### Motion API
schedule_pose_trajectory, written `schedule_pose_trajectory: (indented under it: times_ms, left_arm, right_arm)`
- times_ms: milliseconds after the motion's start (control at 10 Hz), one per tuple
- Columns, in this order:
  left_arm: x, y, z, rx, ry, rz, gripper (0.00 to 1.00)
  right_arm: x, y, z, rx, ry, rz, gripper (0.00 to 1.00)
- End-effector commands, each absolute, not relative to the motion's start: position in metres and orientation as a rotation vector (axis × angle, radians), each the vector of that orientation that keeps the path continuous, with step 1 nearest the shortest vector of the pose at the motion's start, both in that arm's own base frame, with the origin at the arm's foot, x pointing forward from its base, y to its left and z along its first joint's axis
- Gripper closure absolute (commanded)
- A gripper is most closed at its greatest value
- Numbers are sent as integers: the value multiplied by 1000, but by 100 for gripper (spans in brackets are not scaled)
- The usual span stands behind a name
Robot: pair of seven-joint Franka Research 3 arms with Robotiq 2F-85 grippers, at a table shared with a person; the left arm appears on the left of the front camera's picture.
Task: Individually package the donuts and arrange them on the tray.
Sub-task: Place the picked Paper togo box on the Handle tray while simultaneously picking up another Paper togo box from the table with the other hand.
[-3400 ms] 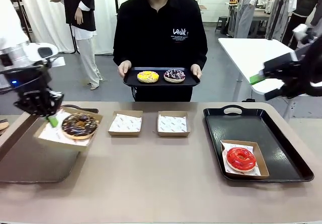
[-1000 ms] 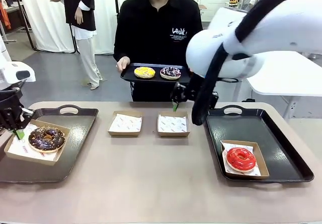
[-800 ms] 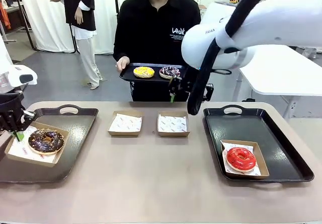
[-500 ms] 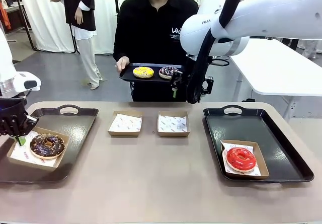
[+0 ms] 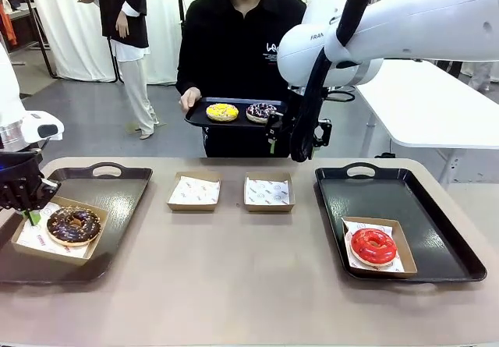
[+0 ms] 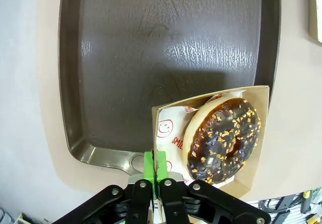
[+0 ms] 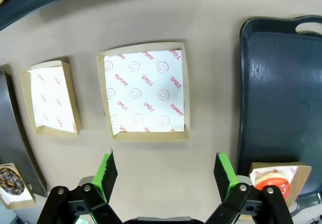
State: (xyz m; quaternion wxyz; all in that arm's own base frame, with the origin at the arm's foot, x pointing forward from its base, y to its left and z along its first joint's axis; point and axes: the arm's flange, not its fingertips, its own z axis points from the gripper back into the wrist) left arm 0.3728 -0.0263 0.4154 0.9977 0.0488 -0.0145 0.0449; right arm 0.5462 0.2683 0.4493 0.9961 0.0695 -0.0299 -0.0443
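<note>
No real change since half a second ago: the right gripper (image 7: 165, 158) has stayed near the person's small tray (image 5: 234, 122) at 12 o'clock. The chocolate donut (image 5: 72, 225) still sits on the left tray (image 5: 117, 199), at 8 o'clock on the bench (image 5: 249, 277). The left gripper (image 6: 155, 159) stays pressed together, pinching the edge of the donut carton (image 6: 251, 176). The right gripper's fingers stand spread above an empty carton (image 7: 146, 90). The red donut (image 5: 373, 246) lies in its own carton on the right tray (image 5: 437, 230) at 4 o'clock. The yellow donut (image 5: 222, 112) and sprinkled donut (image 5: 260, 112) rest on the small tray. The right arm hides that tray's 3 o'clock end. In the front view the frame edge cuts off part of the left gripper.
</note>
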Motion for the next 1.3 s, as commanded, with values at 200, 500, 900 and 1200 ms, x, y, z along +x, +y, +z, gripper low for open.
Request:
schedule_pose_trajectory:
  times_ms: [200,500,900,1200]
  left_arm:
    - [383,-26,406,76,-55,122,99]
    - [387,-25,403,100,-74,129,99]
    - [399,-26,393,141,-88,139,99]
    - [404,-37,383,157,-68,65,99]
  right_arm:
    - [545,272,423,75,-122,-24,0]
    - [543,269,405,87,-234,23,0]
    - [535,262,380,140,-277,-15,0]
    - [530,263,367,128,-284,-16,0]
